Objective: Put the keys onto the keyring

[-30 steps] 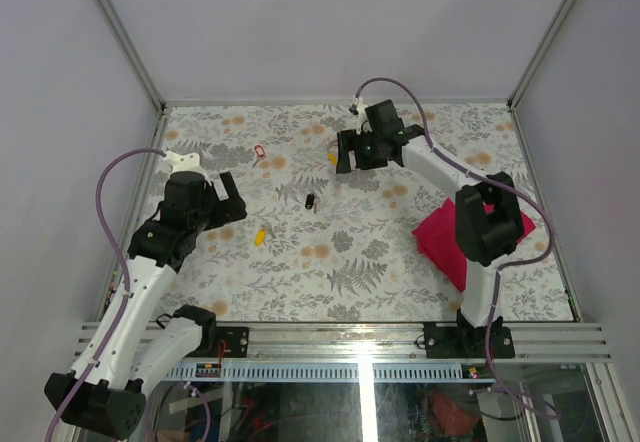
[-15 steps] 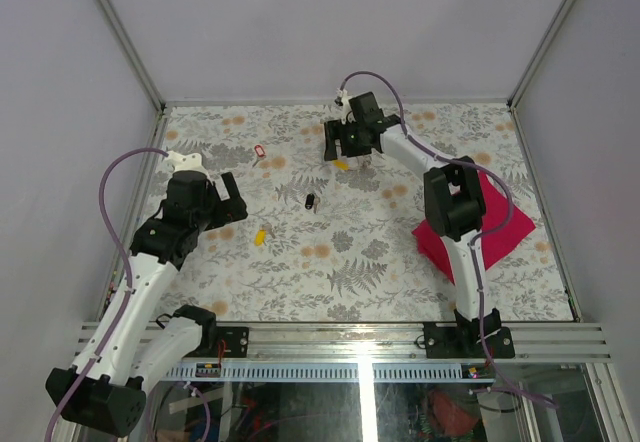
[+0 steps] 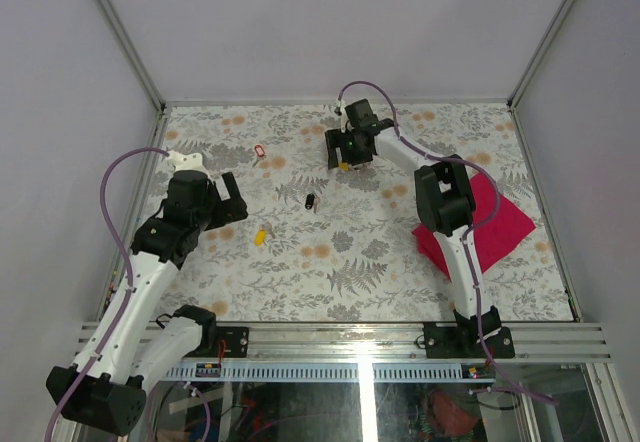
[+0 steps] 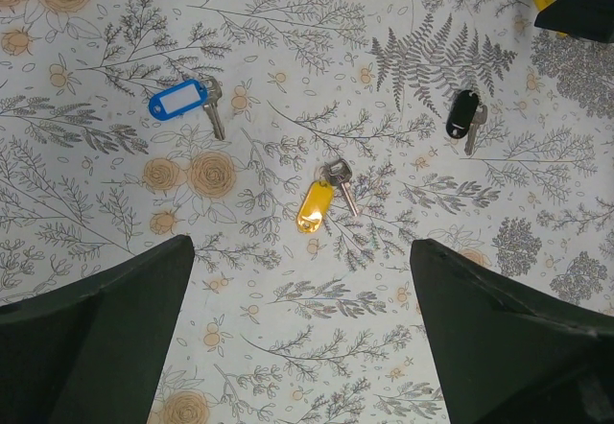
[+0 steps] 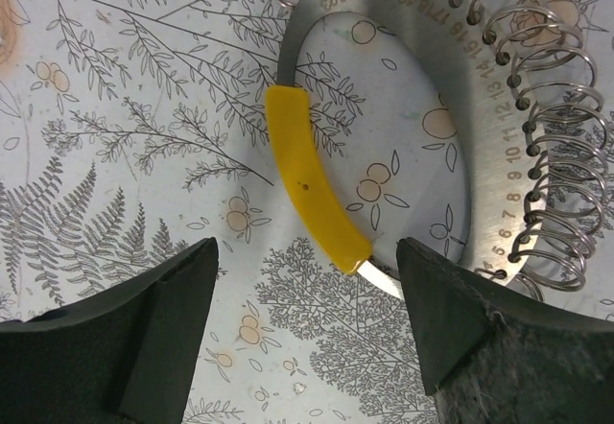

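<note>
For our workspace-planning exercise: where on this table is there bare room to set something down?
Free: the near-middle strip of table between the yellow key and magenta cloth; also the far-right corner beyond the cloth. Crowded: around the keyring under the right gripper, near the black key.

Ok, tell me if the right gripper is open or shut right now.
Open: the right gripper shows both fingers wide apart in its wrist view, with the yellow piece of the keyring lying ungripped between them.
</note>
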